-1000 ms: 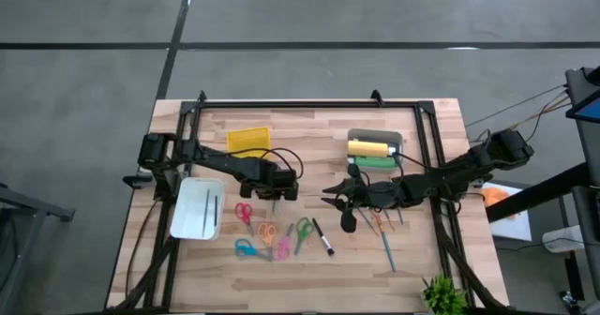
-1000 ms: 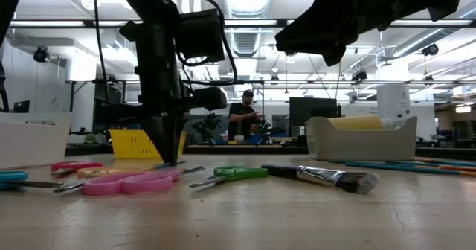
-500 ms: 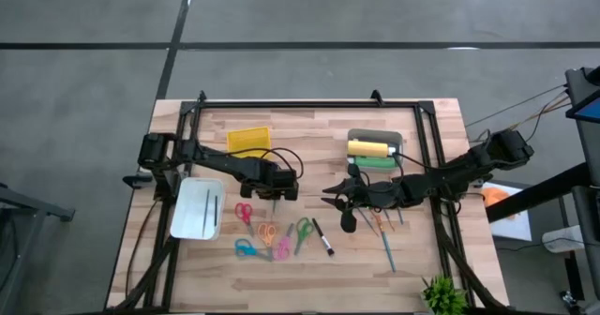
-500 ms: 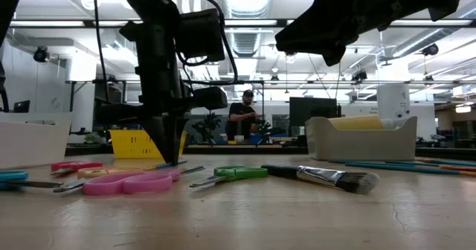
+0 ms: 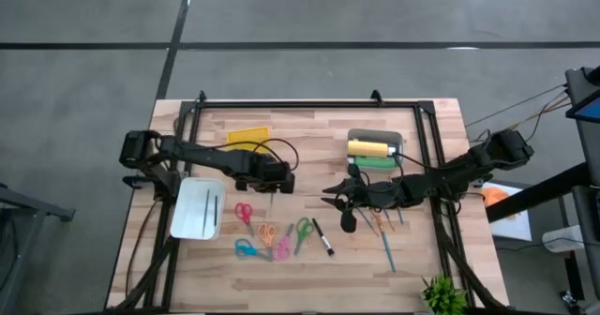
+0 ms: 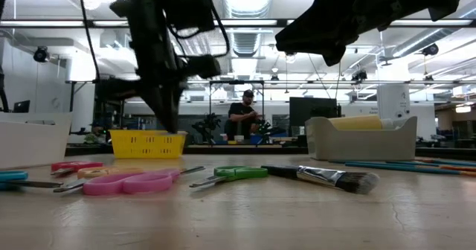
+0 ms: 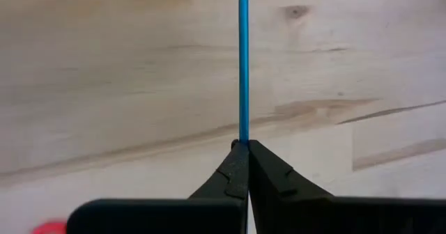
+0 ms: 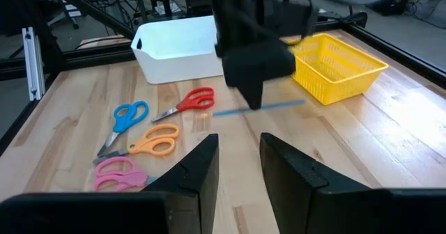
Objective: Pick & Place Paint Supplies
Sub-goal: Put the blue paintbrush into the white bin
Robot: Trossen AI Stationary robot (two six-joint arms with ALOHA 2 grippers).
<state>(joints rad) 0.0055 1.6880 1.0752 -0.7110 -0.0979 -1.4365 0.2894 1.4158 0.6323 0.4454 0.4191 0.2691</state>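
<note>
Bins first: your grey tray [image 5: 375, 137] holds a yellow bottle [image 5: 369, 148] and a green bottle [image 5: 377, 161].
Left of it, your left gripper [image 7: 245, 150] is clamped on a thin blue stick [image 7: 243, 67], lifted clear of the table [image 5: 309, 127]; right gripper [image 8: 237, 161] stands parted, empty.

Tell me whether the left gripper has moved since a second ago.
Yes. The left gripper, shut on a thin blue stick, has lifted off the table: in the low view its tip was below the yellow basket rim, and now it hangs above it.
</note>
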